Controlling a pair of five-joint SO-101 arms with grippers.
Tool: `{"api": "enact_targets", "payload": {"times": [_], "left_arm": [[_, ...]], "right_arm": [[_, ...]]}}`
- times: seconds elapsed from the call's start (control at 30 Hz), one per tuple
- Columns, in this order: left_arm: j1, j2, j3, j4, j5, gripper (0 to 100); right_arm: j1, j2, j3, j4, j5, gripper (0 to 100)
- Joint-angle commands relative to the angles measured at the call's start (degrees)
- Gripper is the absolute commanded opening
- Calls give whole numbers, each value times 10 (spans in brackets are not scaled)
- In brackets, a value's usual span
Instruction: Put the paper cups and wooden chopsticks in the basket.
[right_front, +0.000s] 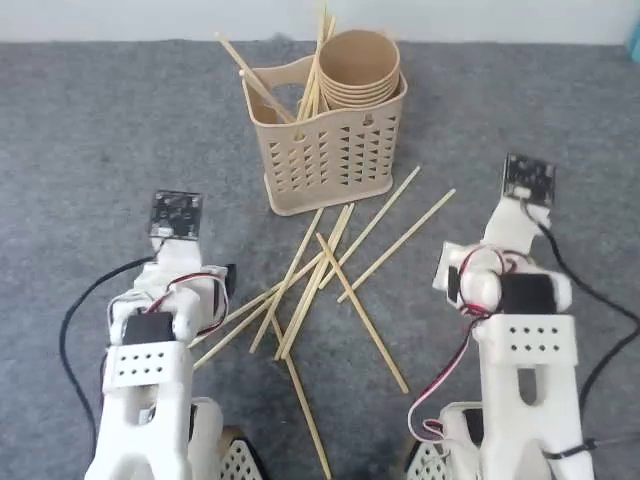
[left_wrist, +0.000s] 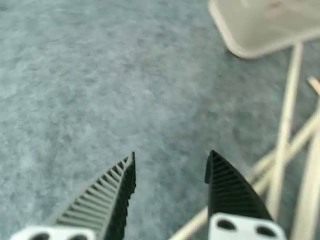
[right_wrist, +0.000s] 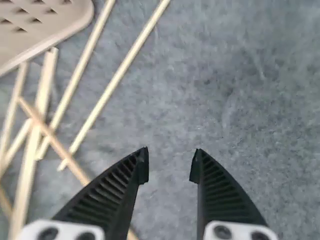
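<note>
The left gripper (left_wrist: 172, 155) is spread, with nothing between its jaws, above bare grey counter (left_wrist: 100, 75). The right gripper (right_wrist: 170, 150) is spread too, and empty. In the high view the arms stand at the lower left and lower right of the frame. Between them, at the centre, loose wooden chopsticks (right_front: 318, 275) lie crossed on the counter. At upper centre stands the basket (right_front: 325, 155), with a stack of paper cups (right_front: 360, 60) in its right side and other chopsticks (right_front: 316, 55) leaning in its left.
</note>
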Motion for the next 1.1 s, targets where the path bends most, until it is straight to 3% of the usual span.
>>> {"api": "enact_targets", "payload": {"times": [0.0, 0.27, 0.73, 1.07], "left_arm": [[29, -15, -95, 87, -9, 217], [148, 0, -191, 192, -4, 217], [179, 407, -398, 127, -36, 214], [226, 535, -438, 84, -33, 214]], "right_arm": [[13, -21, 112, -116, 3, 150], [12, -23, 273, -340, 6, 151], [15, -23, 280, -341, 6, 151], [15, -23, 280, -341, 6, 151]]}}
